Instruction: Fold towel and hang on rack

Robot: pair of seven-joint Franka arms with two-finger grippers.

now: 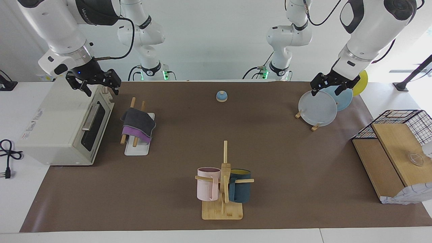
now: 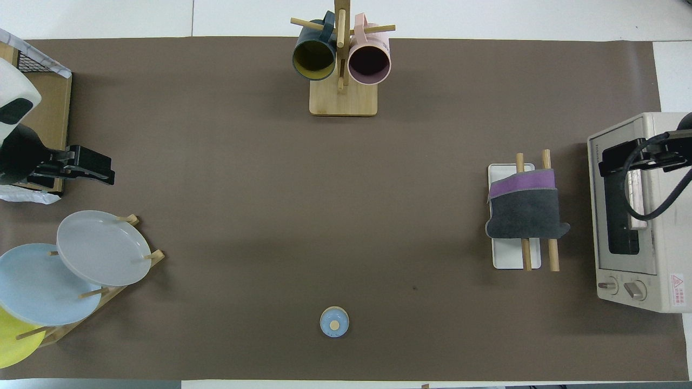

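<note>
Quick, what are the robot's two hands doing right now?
Left gripper: open, empty, beside the plates.
Right gripper: open, empty, over the toaster oven.

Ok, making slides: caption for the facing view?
Folded towel draped over rack; open right gripper above toaster oven.

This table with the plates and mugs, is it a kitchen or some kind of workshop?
Most likely a robot lab set up as a mock kitchen. Two white arms stand at a table under brown paper, with a toaster oven, a mug tree, a plate stand and a towel draped on a small rack.
</note>
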